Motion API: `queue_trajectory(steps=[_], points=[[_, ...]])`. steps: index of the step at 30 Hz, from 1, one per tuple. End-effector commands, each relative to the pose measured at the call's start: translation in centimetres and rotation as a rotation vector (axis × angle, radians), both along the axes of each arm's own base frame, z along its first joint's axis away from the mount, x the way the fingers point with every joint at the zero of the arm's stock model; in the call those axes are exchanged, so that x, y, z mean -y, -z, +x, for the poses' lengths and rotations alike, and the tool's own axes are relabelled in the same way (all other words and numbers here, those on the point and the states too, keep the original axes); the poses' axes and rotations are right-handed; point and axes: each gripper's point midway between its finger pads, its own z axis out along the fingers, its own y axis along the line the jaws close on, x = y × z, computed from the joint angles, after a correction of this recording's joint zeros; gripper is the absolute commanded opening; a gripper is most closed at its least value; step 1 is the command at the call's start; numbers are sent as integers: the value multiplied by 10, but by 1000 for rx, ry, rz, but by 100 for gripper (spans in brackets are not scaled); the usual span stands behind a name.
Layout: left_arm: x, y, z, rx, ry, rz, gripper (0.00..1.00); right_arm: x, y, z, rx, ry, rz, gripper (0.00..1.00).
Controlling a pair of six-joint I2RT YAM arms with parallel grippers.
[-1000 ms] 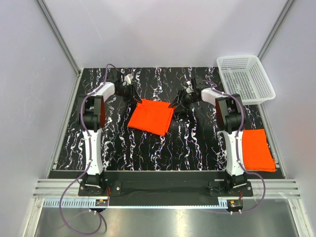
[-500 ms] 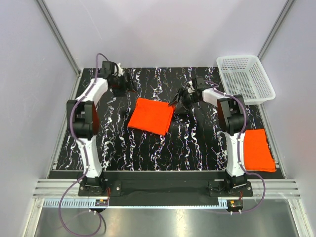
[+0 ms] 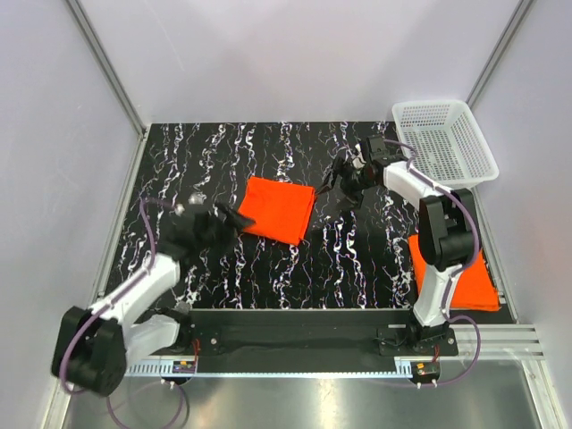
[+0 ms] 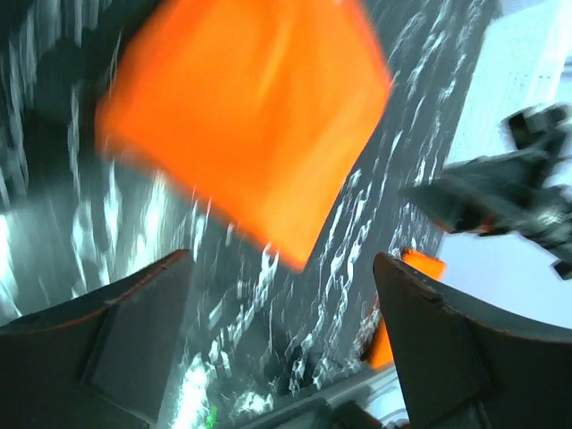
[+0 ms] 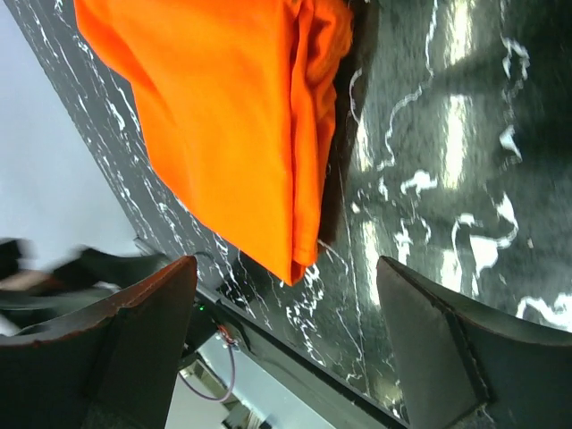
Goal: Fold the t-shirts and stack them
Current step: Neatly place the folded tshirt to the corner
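Note:
A folded orange t-shirt [image 3: 277,208] lies flat in the middle of the black marbled table [image 3: 357,250]. My left gripper [image 3: 234,220] is open just off its near left edge, and the left wrist view shows that t-shirt [image 4: 250,116] blurred, beyond the empty gripper [image 4: 281,344]. My right gripper [image 3: 338,185] hangs open a little to the right of the shirt's far right corner. In the right wrist view the t-shirt's layered edge [image 5: 232,116] lies ahead of the empty gripper [image 5: 286,349]. A second folded t-shirt [image 3: 465,273] lies at the near right, partly behind the right arm.
A white mesh basket [image 3: 444,141] stands at the far right corner, overhanging the table's edge. Grey walls close in on the left, back and right. An aluminium rail [image 3: 295,340] runs along the near edge by the arm bases.
Both grippers have opened and let go of the middle t-shirt. The left arm swung from the shirt's far left corner back to the near left. The right gripper drew slightly away to the right.

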Motion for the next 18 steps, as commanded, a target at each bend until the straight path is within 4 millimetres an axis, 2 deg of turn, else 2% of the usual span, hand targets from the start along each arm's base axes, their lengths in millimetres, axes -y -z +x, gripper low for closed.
queue_trajectory(steps=[1,2,3,5,6,10,11,13,14,15,18], points=[[17,-12,-1,31,-278,-263,90,12,-12,-12,42,11,-47,88],[23,-8,-6,24,-281,-277,90,12,-12,-14,40,11,-47,88],[36,5,-20,-12,-254,-275,90,14,-10,-20,33,11,-49,88],[48,14,-21,-30,-281,-308,89,15,-10,-26,33,13,-54,88],[61,19,-28,-43,-253,-307,89,18,-9,-32,28,17,-60,88],[88,41,-26,-91,-283,-337,88,19,-9,-42,32,19,-63,88],[102,48,-25,-95,-270,-355,87,20,-9,-43,37,19,-63,88],[115,50,-19,-105,-279,-383,85,22,-10,-45,44,20,-68,88],[120,60,-17,-121,-281,-363,82,22,-10,-47,43,19,-70,88],[129,55,-12,-114,-280,-373,80,23,-12,-47,51,19,-73,88],[130,63,-3,-105,-323,-358,73,24,-13,-49,59,17,-78,88]])
